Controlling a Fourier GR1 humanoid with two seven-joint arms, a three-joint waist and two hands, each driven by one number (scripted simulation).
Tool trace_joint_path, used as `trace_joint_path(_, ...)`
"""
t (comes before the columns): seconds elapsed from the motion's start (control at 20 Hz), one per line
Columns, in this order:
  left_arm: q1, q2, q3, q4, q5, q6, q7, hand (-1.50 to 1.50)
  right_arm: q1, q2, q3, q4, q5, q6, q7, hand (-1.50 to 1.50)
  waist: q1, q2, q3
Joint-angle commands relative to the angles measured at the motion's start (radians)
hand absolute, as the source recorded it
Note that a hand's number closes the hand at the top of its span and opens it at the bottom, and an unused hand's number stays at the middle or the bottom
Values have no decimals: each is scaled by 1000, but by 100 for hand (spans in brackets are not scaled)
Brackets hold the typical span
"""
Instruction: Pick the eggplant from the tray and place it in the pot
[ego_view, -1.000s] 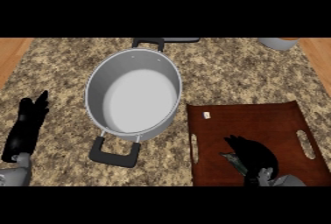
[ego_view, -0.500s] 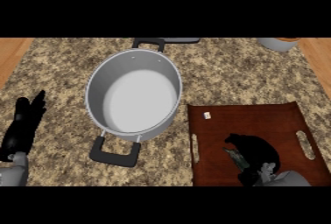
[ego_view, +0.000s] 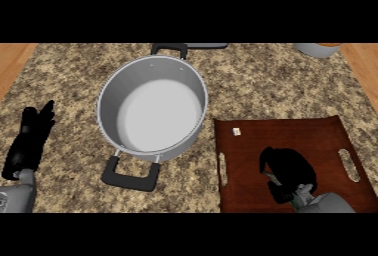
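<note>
The right robot hand (ego_view: 289, 172) is down on the dark brown tray (ego_view: 325, 132) at about four o'clock in the view, its black fingers curled over something dark that is most likely the eggplant (ego_view: 271, 171); only a sliver of it shows at the hand's left edge, so the hold reads as clamped on the eggplant, though the hand hides most of it. The eggplant thus appears to be on the tray, not yet lifted. The grey pot (ego_view: 153, 110) stands on the speckled table (ego_view: 280, 85) toward ten o'clock of the tray, just beside its left rim, mouth open and bare inside (a short carry up and left, judging from the layout). Its black handles point to twelve and seven o'clock, leaving the side facing the tray free for the approach. The left robot hand (ego_view: 31, 140) rests at nine o'clock, fingers straight and apart, well away from the pot, likely kept out of the way.
</note>
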Motion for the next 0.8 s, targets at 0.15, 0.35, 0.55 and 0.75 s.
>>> trace_joint_path(0.15, 38, 4, 4, -91, 7, -24, 65, 0, 11, -35, -123, 14, 39, -207, -105, 150, 2, 8, 10)
trace_joint_path(0.35, 59, -43, -25, -83, -38, 24, 25, 0, 36, -39, -197, -37, 50, -304, -104, 150, -3, 8, 10)
trace_joint_path(0.55, 59, -43, -7, -30, -33, 17, -23, 0, 14, -76, -221, -152, 118, -300, -42, 150, -5, 8, 9)
trace_joint_path(0.75, 77, -53, -25, -84, -47, 26, 37, 0, 59, -54, -285, -349, 61, -367, -44, 150, -13, 2, 10)
